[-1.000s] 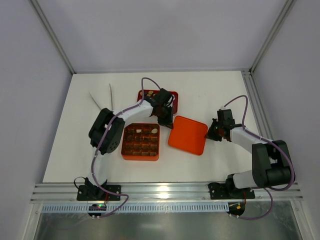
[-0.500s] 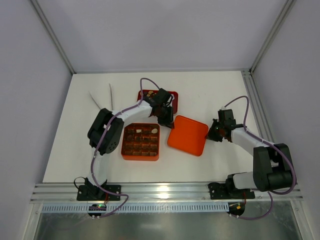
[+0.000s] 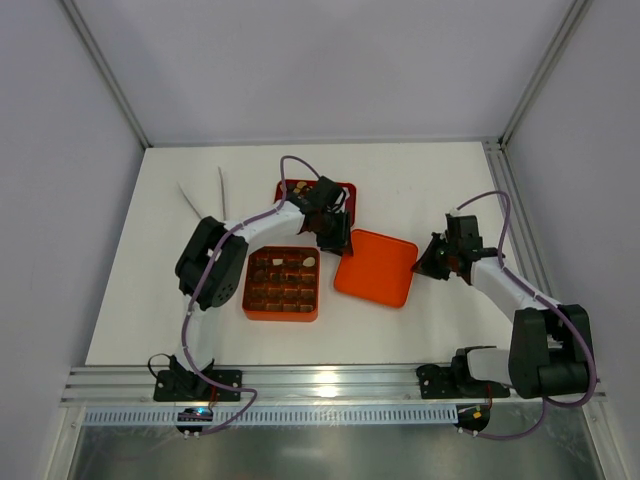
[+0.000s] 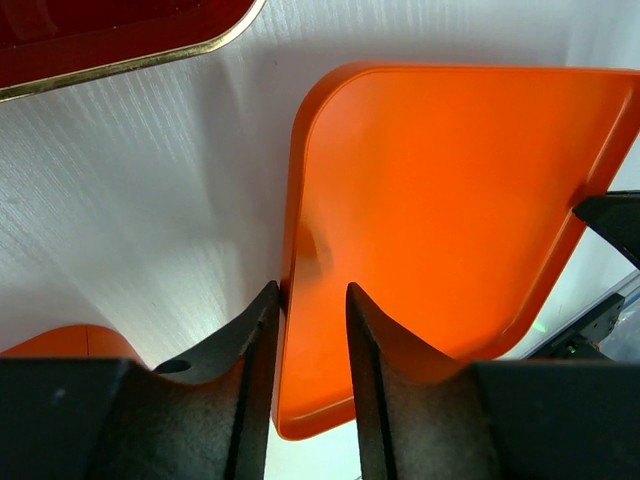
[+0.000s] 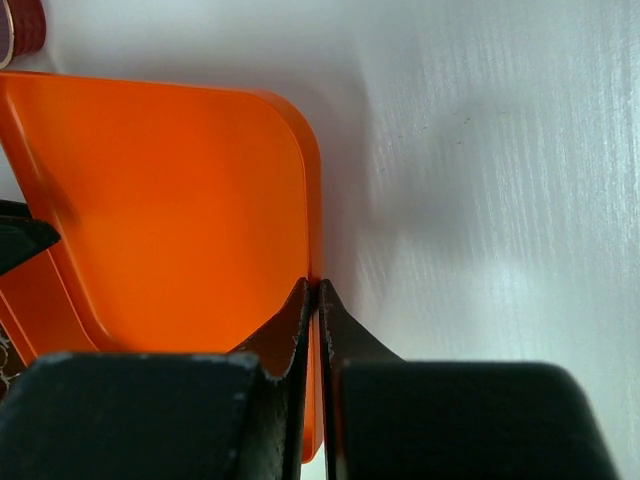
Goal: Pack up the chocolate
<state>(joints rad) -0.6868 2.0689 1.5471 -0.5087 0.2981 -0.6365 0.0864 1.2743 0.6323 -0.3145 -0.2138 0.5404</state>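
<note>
The chocolate shows as small brown pieces and two cream pieces (image 3: 309, 262) in the orange grid box (image 3: 262, 312). A few more pieces (image 3: 297, 187) lie in the red tray (image 3: 340, 190). The flat orange lid (image 3: 375, 268) lies right of the box. My left gripper (image 3: 338, 240) is open, its fingers straddling the lid's left rim (image 4: 292, 250). In the left wrist view the left gripper (image 4: 310, 292) has one finger outside the rim and one over the lid (image 4: 440, 190). My right gripper (image 3: 428, 262) is shut on the lid's right rim, as the right wrist view shows for the gripper (image 5: 312, 287) and the lid (image 5: 170, 200).
Two white strips (image 3: 190, 200) lie at the back left of the table. The red tray's gold-edged corner (image 4: 100, 40) is just behind the left gripper. The box's corner (image 4: 60, 342) is beside the left fingers. Metal rails run along the right side and the near edge.
The left gripper has shifted slightly right onto the lid's left rim. The right forearm has swung a little right while its gripper keeps hold of the lid.
</note>
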